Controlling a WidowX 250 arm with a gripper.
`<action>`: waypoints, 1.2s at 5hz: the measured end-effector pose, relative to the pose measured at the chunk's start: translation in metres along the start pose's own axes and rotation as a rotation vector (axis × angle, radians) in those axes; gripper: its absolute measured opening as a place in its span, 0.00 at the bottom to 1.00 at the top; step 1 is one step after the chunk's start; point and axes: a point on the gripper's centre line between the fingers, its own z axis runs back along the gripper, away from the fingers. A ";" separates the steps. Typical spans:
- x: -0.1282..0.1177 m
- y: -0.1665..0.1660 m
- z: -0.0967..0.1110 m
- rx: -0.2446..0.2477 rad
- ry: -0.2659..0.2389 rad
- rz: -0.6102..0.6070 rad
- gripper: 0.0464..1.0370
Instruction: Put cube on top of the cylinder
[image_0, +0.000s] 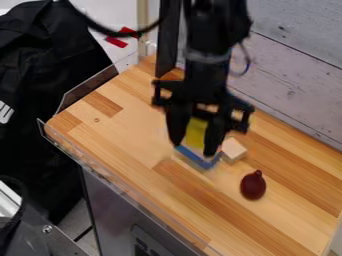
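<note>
Tool (195, 145), black, low over the tabletop (133, 135) — grip state cannot be told. Yellow block (196, 132), partly hidden by it. Blue-edged piece (198, 157), below the yellow; blurred, form uncertain. Cube (233, 149), pale, just beside the blue edge. Bulb-shaped piece (253, 185), dark red, near the cube. Black fabric (47, 85) — cut off, left.

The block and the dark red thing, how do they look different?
The block is pale, but the red thing is dark. The block has flat sides and corners, while the red thing is round and narrows to a little tip. Both sit on the wooden counter.
</note>
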 end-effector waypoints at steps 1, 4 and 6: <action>0.014 0.000 0.013 0.027 -0.025 -0.013 0.50; 0.047 0.008 0.004 0.048 0.053 -0.027 0.50; 0.049 0.029 0.003 0.032 0.065 0.046 0.50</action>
